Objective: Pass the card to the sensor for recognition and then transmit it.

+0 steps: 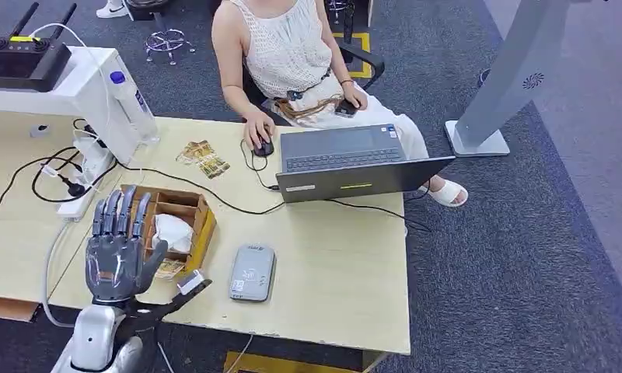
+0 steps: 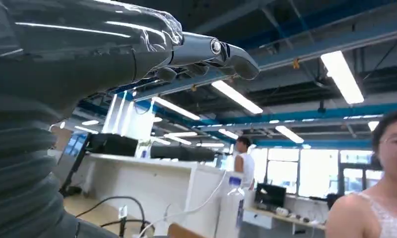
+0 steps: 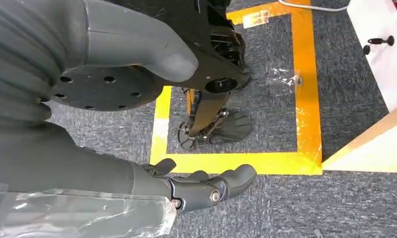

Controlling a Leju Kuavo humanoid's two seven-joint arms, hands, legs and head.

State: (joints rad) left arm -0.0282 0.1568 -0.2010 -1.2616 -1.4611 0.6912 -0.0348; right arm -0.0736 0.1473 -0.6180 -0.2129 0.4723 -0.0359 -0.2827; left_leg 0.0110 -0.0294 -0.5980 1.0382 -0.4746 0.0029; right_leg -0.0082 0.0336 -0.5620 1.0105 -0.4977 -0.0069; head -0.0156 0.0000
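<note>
My left hand (image 1: 121,249) is raised over the near left part of the table, its back towards me. Its fingers (image 2: 221,52) are stretched out and apart, and nothing shows in them. Just beyond it stands a wooden box (image 1: 204,224) with white paper (image 1: 172,231) and some card-like pieces inside. The small white piece (image 1: 190,281) by the box's near corner, close to my thumb, is part of my wrist camera's mount. The grey card reader (image 1: 252,273) lies flat on the table to the right of the box. My right hand (image 3: 206,188) hangs over the carpet, fingers loosely extended, holding nothing.
A person sits across the table with one hand on a mouse (image 1: 263,148), beside an open laptop (image 1: 347,159). Patterned cards (image 1: 204,159), a bottle (image 1: 133,101), a power strip (image 1: 86,175) and cables lie at the back left. A grey kiosk stand (image 1: 494,85) is on the right.
</note>
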